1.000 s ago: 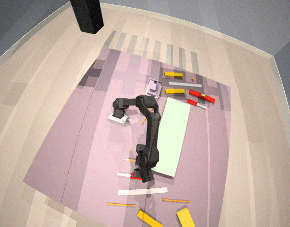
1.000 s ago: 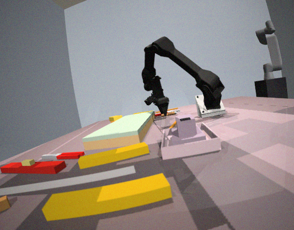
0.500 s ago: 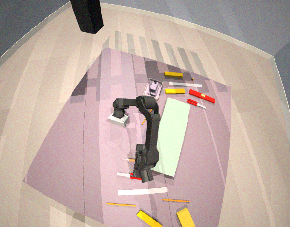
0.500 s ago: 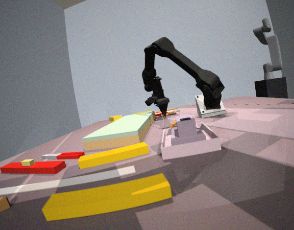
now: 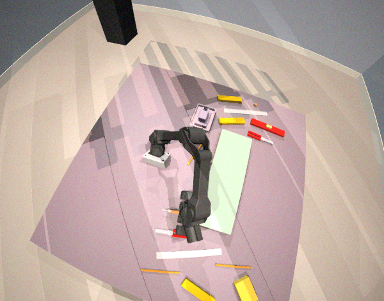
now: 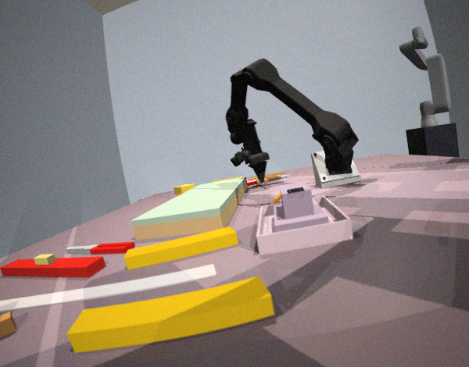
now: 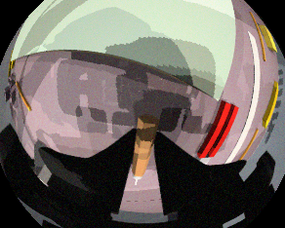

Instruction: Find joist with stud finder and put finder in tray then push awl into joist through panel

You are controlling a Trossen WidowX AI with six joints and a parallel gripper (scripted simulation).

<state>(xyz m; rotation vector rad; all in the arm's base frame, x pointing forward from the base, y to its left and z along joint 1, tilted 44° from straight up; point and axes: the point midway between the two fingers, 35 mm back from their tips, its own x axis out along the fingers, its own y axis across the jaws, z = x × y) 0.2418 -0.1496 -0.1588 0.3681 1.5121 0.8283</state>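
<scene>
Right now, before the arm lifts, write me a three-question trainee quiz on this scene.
1. True or false: the stud finder sits in the tray.
2. What is the gripper closed on? A) the awl B) a yellow block C) the red level
3. Fill in: in the top view, the gripper is low beside the near end of the pale green ____.

Key: 1. True. 2. A; the wrist view shows its orange handle between the fingers. 3. Floor panel.

Matte black arm [image 6: 298, 102], blocky links, pale grey base plate [image 6: 333, 173]
</scene>
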